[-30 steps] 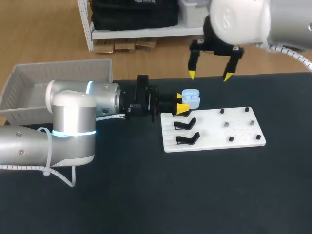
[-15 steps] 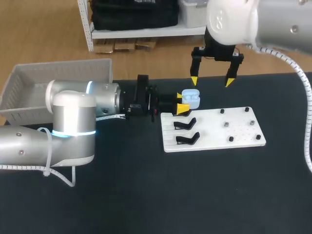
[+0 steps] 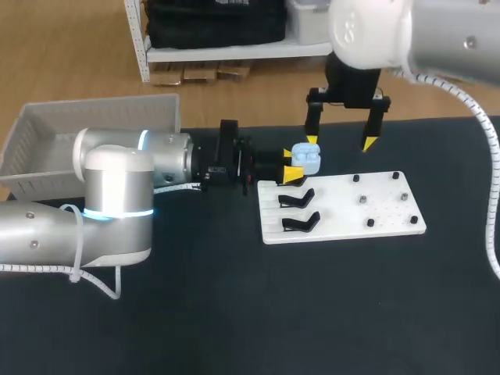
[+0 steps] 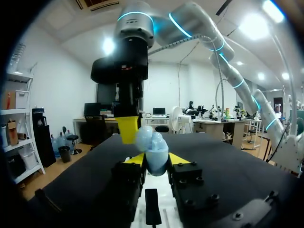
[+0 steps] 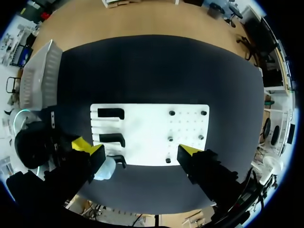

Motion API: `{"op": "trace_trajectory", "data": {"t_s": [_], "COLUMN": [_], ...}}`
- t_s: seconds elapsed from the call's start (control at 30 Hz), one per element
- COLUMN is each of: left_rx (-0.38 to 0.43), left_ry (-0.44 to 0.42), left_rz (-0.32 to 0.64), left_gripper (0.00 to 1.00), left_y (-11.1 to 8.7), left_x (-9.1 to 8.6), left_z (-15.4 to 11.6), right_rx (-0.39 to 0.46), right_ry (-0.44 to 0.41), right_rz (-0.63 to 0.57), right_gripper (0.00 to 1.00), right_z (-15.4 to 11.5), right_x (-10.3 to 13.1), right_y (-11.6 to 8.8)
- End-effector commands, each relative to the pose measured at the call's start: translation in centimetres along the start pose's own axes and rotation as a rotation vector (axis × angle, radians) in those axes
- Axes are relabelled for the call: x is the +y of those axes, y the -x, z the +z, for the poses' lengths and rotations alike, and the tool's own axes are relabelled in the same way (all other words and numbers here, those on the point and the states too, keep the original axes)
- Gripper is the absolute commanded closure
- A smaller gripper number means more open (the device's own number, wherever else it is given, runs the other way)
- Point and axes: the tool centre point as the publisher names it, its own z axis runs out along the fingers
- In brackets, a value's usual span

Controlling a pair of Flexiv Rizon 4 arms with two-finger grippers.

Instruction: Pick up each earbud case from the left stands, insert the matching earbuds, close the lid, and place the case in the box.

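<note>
The right gripper (image 5: 137, 148) hangs above a white board (image 5: 152, 126), its 2 fingers spread wide. A pale blue case (image 5: 105, 169) sits just beside 1 finger, at the board's edge near the black stands (image 5: 110, 138).

My left arm comes in from 9 o'clock, the left gripper (image 3: 294, 163) clamped on the earbud case (image 3: 306, 160) (fingers toward 3 o'clock). My right arm enters from 1 o'clock, and the right gripper (image 3: 340, 143) hangs spread wide.
</note>
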Motion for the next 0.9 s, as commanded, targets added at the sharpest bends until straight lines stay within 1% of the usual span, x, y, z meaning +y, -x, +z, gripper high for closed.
{"op": "trace_trajectory", "data": {"t_s": [0.03, 0.07, 0.1, 0.13, 0.3, 0.37, 0.4, 0.5, 0.57, 0.63, 0.7, 0.77, 0.9], "left_rx": [-0.004, -0.004, -0.004, -0.004, -0.004, 0.007, 0.013, 0.052, 0.087, 0.105, 0.150, 0.186, 0.248], "left_ry": [0.003, 0.003, 0.003, 0.003, 0.003, 0.030, 0.049, 0.116, 0.167, 0.216, 0.266, 0.316, 0.422], "left_rz": [0.003, 0.003, 0.003, 0.003, 0.003, -0.015, -0.021, -0.028, -0.024, -0.027, -0.023, -0.028, -0.084], "left_gripper": [1.00, 1.00, 1.00, 1.00, 1.00, 1.00, 1.00, 1.00, 1.00, 1.00, 1.00, 1.00, 1.00], "left_y": [-0.1, -0.1, -0.1, -0.1, -0.1, 0.3, 0.6, 1.8, 2.9, 4.2, 5.1, 5.7, 5.6], "left_x": [0.0, 0.0, 0.0, 0.0, 0.0, -0.1, -0.1, -0.2, -0.3, -0.3, -0.1, 0.4, 2.3], "left_z": [0.0, 0.0, 0.0, 0.0, 0.0, -0.9, -1.5, -4.2, -6.3, -8.7, -11.1, -13.4, -18.1], "right_rx": [-0.016, -0.019, -0.048, -0.091, -0.276, -0.337, -0.353, -0.359, -0.359, -0.359, -0.359, -0.359, -0.359], "right_ry": [0.024, 0.025, 0.026, 0.022, 0.082, 0.105, 0.117, 0.148, 0.148, 0.148, 0.148, 0.148, 0.148], "right_rz": [-0.011, -0.012, -0.010, 0.004, 0.070, 0.111, 0.133, 0.180, 0.180, 0.180, 0.180, 0.180, 0.180], "right_gripper": [0.00, 0.00, 0.00, 0.00, 0.00, 0.00, 0.00, 0.00, 0.00, 0.00, 0.00, 0.00, 0.00], "right_z": [-0.1, -0.1, -0.2, -0.5, -3.1, -4.0, -4.4, -4.9, -4.9, -4.9, -4.9, -4.9, -4.9], "right_x": [-0.3, -0.3, -0.3, -0.4, -1.9, -2.8, -3.4, -5.2, -5.2, -5.2, -5.2, -5.2, -5.2], "right_y": [-1.9, -2.0, -2.1, -2.0, -2.0, -2.1, -2.1, -2.1, -2.1, -2.1, -2.1, -2.1, -2.1]}}
